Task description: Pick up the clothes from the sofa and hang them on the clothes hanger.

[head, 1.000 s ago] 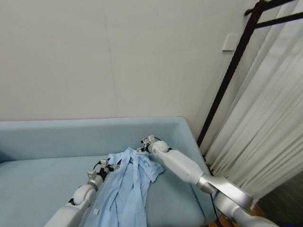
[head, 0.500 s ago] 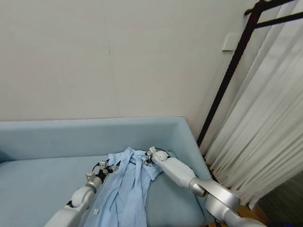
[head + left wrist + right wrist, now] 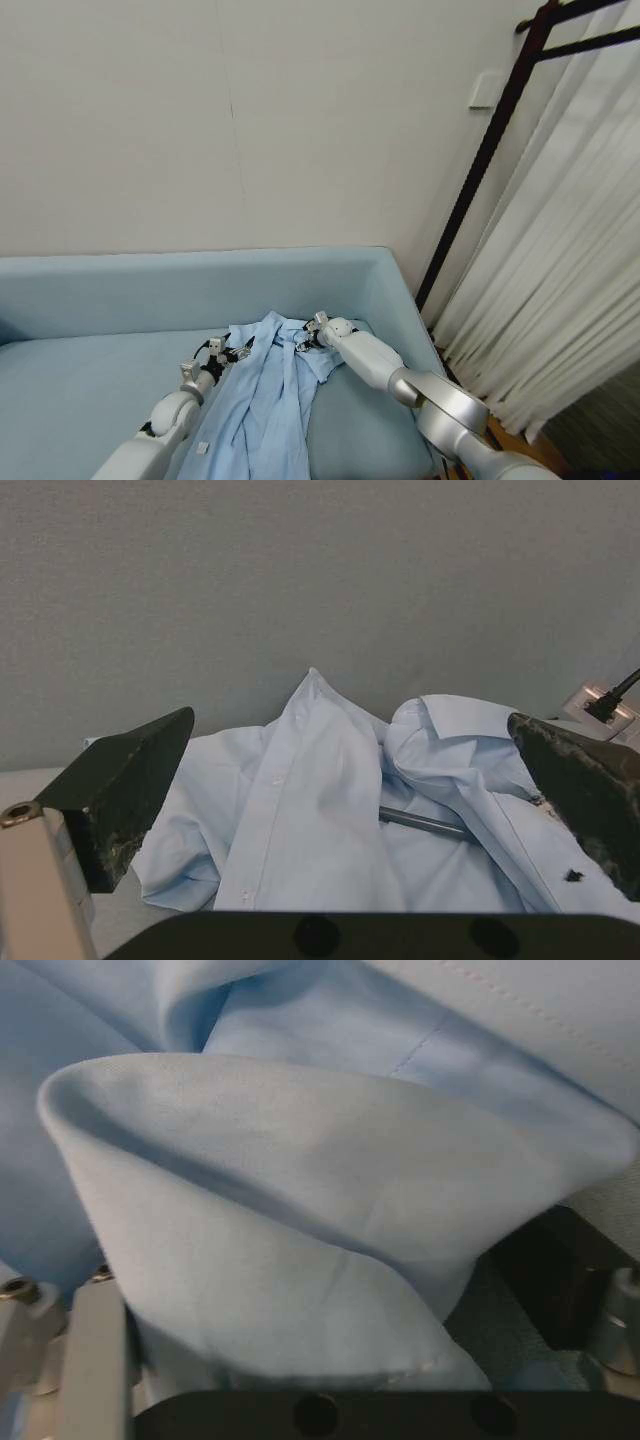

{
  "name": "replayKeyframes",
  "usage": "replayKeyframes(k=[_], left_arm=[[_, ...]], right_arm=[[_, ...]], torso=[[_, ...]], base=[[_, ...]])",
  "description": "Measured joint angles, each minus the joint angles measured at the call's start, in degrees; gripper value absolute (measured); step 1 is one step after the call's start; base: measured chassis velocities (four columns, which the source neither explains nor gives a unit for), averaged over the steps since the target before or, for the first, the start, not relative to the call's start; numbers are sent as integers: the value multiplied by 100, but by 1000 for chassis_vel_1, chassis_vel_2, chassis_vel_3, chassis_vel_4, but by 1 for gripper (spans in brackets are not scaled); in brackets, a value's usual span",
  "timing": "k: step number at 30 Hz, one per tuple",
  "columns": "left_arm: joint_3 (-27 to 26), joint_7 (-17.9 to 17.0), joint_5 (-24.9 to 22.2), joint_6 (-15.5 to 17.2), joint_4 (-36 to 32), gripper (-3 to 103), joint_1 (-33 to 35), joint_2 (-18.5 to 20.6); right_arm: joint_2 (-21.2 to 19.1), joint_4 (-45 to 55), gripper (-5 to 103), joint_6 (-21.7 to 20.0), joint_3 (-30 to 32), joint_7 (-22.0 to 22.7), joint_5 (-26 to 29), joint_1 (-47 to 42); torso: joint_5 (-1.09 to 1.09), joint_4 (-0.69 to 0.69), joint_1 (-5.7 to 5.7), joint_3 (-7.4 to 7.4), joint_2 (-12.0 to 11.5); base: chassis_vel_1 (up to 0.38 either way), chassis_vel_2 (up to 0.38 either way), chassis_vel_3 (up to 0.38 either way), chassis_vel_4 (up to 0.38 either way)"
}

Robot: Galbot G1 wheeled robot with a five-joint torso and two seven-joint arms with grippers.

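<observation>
A light blue shirt (image 3: 268,392) lies crumpled on the seat of the pale blue sofa (image 3: 90,370). My left gripper (image 3: 222,352) hovers at the shirt's left shoulder edge, open, its black pads (image 3: 128,792) wide apart with the shirt (image 3: 330,820) ahead of them. A thin dark rod (image 3: 425,825) pokes out of the folds. My right gripper (image 3: 305,337) is pressed down into the collar area. It is open, and a thick fold of shirt fabric (image 3: 300,1220) lies between its fingers (image 3: 95,1360).
A dark coat rack (image 3: 482,160) stands right of the sofa's arm (image 3: 395,295), with white curtains (image 3: 560,270) behind it. The sofa back (image 3: 150,285) runs along a plain wall. Bare seat stretches to the left of the shirt.
My right gripper has dropped from near the sofa back down onto the shirt's collar. The left gripper has barely moved.
</observation>
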Motion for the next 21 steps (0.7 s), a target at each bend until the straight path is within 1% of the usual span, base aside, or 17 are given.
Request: replayKeyframes(k=[2,6,8,11,12,13,14,15,16,18,19,21], left_arm=[[-2,1,0,0,-8,100,0,-1],[-2,2,0,0,-41,100,-21,5],[-1,2,0,0,-42,100,-30,11],[7,2,-3,3,-47,100,-46,24],[9,2,-5,5,-47,100,-48,24],[9,2,-5,5,-47,100,-48,24],[10,3,-5,6,-48,100,-52,23],[14,4,-6,7,-49,100,-54,23],[23,4,-7,9,-49,100,-57,23],[45,7,-12,17,-54,100,-80,34],[45,7,-12,17,-54,100,-80,34],[61,7,-34,29,-66,100,-119,55]], right_arm=[[9,-39,73,18,9,-6,-12,-1],[28,-140,51,130,55,-44,-60,-38],[24,-120,51,149,62,-41,-77,-59],[-48,62,35,187,68,-5,-158,-130],[-66,115,30,229,67,10,-273,-149],[-66,115,30,229,67,10,-273,-149],[-75,156,26,351,62,15,-521,-181],[-87,187,26,499,55,17,-775,-222],[-118,280,22,634,57,66,-1029,-282],[-225,654,15,691,71,365,-1224,-406],[-225,654,15,691,71,365,-1224,-406],[-346,1049,10,716,125,587,-1361,-544]], torso=[[0,1,0,0,0],[-1,-2,0,0,1],[-1,-2,0,1,0],[-1,-3,1,2,0],[-1,-2,2,2,0],[-1,-2,2,2,0],[-1,0,2,2,0],[1,2,2,3,0],[2,2,2,3,0],[0,4,2,4,-1],[0,4,2,4,-1],[1,1,4,6,-3]], base=[[0,0,0,0],[0,0,0,0],[0,0,0,0],[0,0,0,0],[0,0,0,0],[0,0,0,0],[0,0,0,0],[0,0,0,0],[0,0,0,0],[0,0,0,0],[0,0,0,0],[0,0,0,0]])
